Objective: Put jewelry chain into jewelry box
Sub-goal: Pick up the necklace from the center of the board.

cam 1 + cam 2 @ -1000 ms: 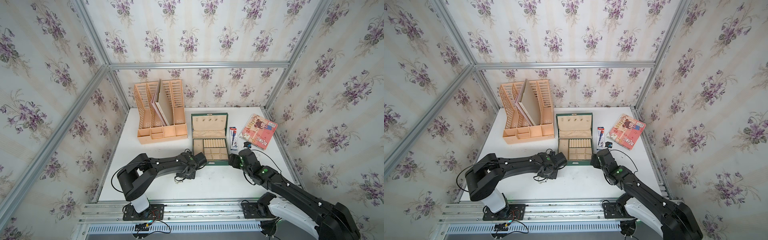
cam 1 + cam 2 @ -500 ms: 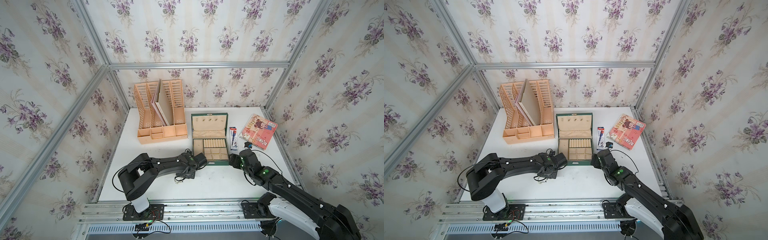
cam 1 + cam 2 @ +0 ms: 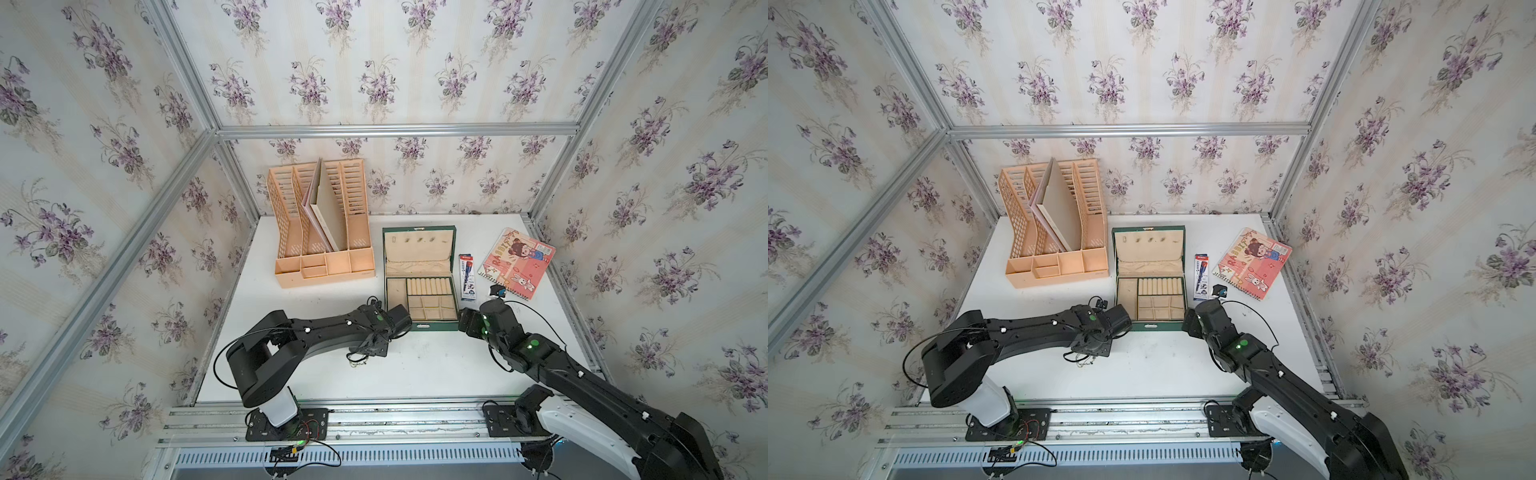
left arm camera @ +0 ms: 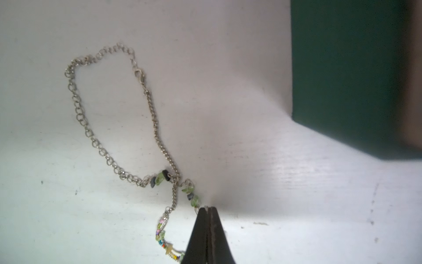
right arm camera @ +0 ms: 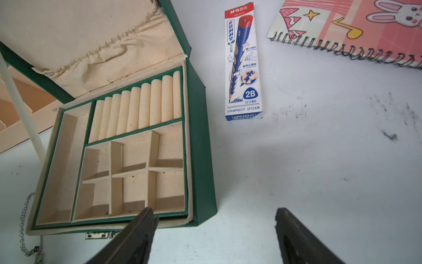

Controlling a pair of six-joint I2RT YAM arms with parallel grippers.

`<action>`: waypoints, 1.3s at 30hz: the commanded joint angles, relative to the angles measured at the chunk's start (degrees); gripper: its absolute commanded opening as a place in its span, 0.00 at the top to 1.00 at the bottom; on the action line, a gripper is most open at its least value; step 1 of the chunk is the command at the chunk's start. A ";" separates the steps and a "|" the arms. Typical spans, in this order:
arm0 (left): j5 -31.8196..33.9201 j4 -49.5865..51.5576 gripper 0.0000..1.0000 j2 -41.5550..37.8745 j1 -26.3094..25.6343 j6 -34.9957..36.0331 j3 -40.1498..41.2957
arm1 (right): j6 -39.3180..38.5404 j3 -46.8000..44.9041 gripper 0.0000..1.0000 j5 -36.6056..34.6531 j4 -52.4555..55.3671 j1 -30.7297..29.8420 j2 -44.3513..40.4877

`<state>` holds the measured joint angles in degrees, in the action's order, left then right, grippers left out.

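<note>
The silver jewelry chain (image 4: pixel 77 109) lies in a loop on the white table, with green and coloured beads near my left gripper (image 4: pixel 206 208). That gripper is shut, its tips pinching the chain right after the green beads. In both top views the chain (image 3: pixel 359 362) (image 3: pixel 1084 360) shows below the left gripper (image 3: pixel 374 347), in front of the left corner of the open dark green jewelry box (image 3: pixel 419 328) (image 3: pixel 1156 327). My right gripper (image 5: pixel 214 211) stands open and empty at the box's (image 5: pixel 201 137) front right corner. A bit of chain (image 5: pixel 22 224) shows beside the box's front left corner.
A peach file organizer (image 3: pixel 324 232) with books stands at the back left. Right of the box lie a pencil carton (image 3: pixel 467 276) and a pink spiral notebook (image 3: pixel 517 262). Aluminium frame rails border the table.
The left arm has shifted only slightly, staying low over the chain. The right arm has not visibly moved.
</note>
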<state>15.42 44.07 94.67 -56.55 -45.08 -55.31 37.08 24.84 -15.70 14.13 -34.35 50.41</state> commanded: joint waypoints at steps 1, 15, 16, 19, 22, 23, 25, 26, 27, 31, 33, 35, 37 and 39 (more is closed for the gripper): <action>1.55 1.52 1.00 -1.17 0.00 0.26 0.09 | -0.16 0.42 0.14 -0.89 0.32 -0.02 -0.30; 4.28 7.07 1.00 -20.68 -0.13 7.26 -4.76 | -12.35 4.60 0.18 8.80 -8.47 -0.08 -9.84; 4.41 7.52 1.00 -21.97 -0.09 7.82 -5.71 | -13.79 5.94 0.18 10.24 -8.91 -0.07 -9.45; 4.44 8.03 1.00 -25.92 -0.13 10.63 -8.53 | -17.69 9.76 0.17 13.71 -9.82 -0.84 -7.61; 4.05 7.28 1.00 -29.65 -0.13 14.12 -10.92 | -20.49 13.65 0.17 14.13 -10.11 -3.15 -4.97; 3.93 6.63 1.00 -31.04 -0.08 15.37 -11.55 | -21.28 14.86 0.17 13.34 -10.34 -4.46 -4.18; 3.87 5.12 1.00 -33.61 -0.06 17.63 -12.43 | -22.69 16.58 0.17 9.78 -11.33 -7.56 -2.58; 3.57 4.46 1.00 -34.70 -0.05 18.84 -12.85 | -24.19 17.11 0.17 8.42 -12.20 -9.58 -1.88; 3.39 3.94 1.00 -35.62 -0.05 20.10 -13.36 | -25.35 17.39 0.17 7.19 -13.30 -11.57 -1.32; 2.33 3.13 1.00 -37.87 -0.05 23.62 -15.27 | -31.03 14.89 0.17 8.75 -19.88 -16.08 -2.43; 1.44 2.67 1.00 -38.91 -0.06 24.85 -15.63 | -32.01 12.97 0.18 9.79 -23.31 -16.45 -3.38; 0.41 1.86 1.00 -39.94 0.07 25.83 -15.51 | -32.89 11.53 0.19 10.18 -25.48 -16.45 -3.79; -0.33 0.66 1.00 -41.05 0.04 26.56 -15.17 | -33.50 10.87 0.19 8.65 -25.87 -16.47 -3.39; -0.49 0.05 1.00 -41.62 0.04 26.96 -15.12 | -33.65 10.72 0.20 5.60 -25.06 -16.45 -2.40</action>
<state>16.25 46.81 53.65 -56.62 -20.51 -70.46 5.54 35.81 -6.98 -7.86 -50.68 47.37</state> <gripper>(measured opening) 0.054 0.804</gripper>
